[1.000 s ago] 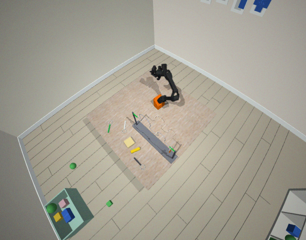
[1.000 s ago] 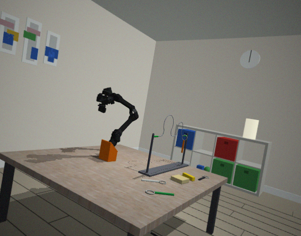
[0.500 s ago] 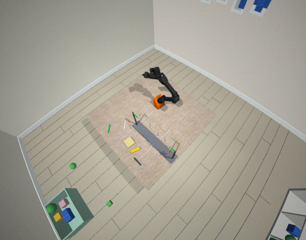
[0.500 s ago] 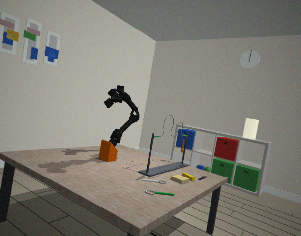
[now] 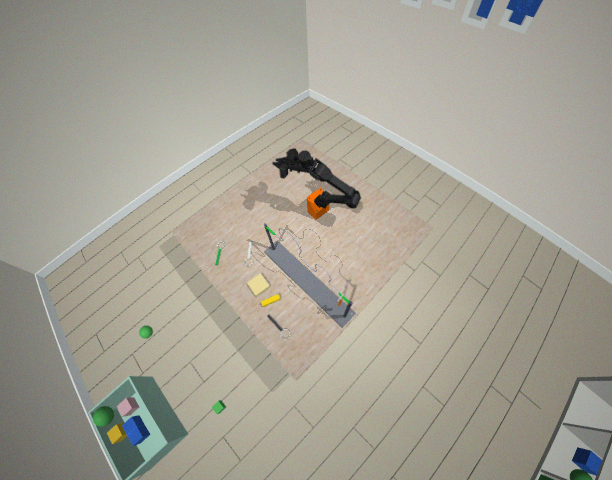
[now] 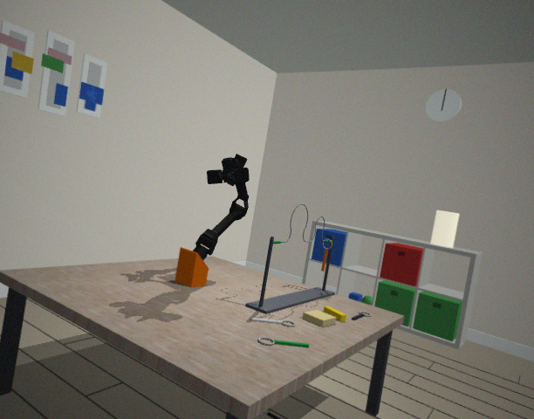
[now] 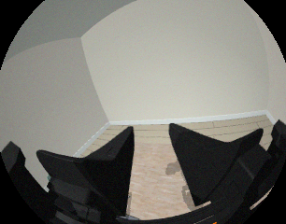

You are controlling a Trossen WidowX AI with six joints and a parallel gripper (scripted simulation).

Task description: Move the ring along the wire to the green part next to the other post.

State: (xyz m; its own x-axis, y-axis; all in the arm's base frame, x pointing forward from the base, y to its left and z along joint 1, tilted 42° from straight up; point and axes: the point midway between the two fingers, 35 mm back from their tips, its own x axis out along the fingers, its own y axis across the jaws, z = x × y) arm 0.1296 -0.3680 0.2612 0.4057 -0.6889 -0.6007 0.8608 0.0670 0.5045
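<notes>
Top view: the black arm (image 5: 337,181) (image 6: 222,225) rises from its orange base (image 5: 312,210) (image 6: 184,268) on the desk (image 5: 394,227) (image 6: 167,333), above the middle of the frame. Its jaws (image 5: 276,164) lie at the arm's left end, over the upper part of the desk.

Jaws, wrist view: partly apart, the two dark fingers at lower left and lower right with a gap between them. Through that gap I see bare wood grain and floor; nothing is clamped.

Ring (image 6: 323,243), exterior view: hangs right of centre by the farther post (image 6: 329,265), at the green part of the wire, its orange handle (image 5: 340,301) (image 6: 324,260) pointing down. In the top view the handle shows below and right of centre, beside the lower-right post (image 5: 347,309). Position relative to the jaws: well apart, toward the lower right of the top view, and outside the opening between the fingers.

Nearer post (image 5: 269,237) (image 6: 266,271), exterior view: stands at the other end of the grey stand base (image 5: 309,279) (image 6: 290,300). The thin wire (image 6: 290,221) arches between the posts. I cannot tell from here exactly how the wire passes through the ring.
</notes>
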